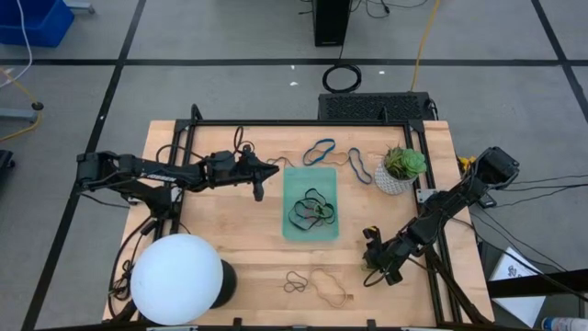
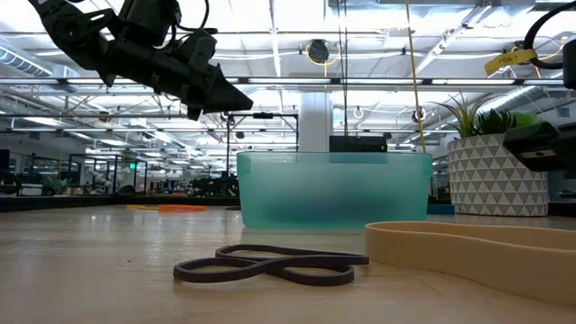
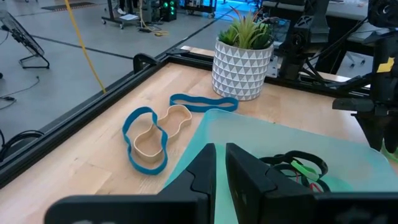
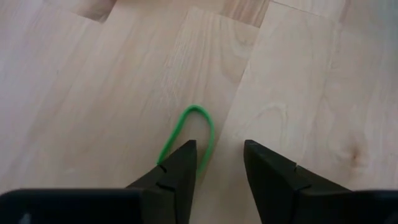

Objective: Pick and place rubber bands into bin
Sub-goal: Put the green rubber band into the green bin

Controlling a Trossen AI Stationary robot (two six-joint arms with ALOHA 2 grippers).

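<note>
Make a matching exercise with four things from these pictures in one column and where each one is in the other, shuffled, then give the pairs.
Things:
1. teal bin
2. potted plant
3. green rubber band
4. black rubber band

Places:
A. at the table's far right, beside blue and tan bands
B. on bare wood between the right gripper's open fingers
C. mid-table, with a tangle of bands inside
D. lying flat near the table's front edge, next to a tan band

Pairs: 1-C, 2-A, 3-B, 4-D
</note>
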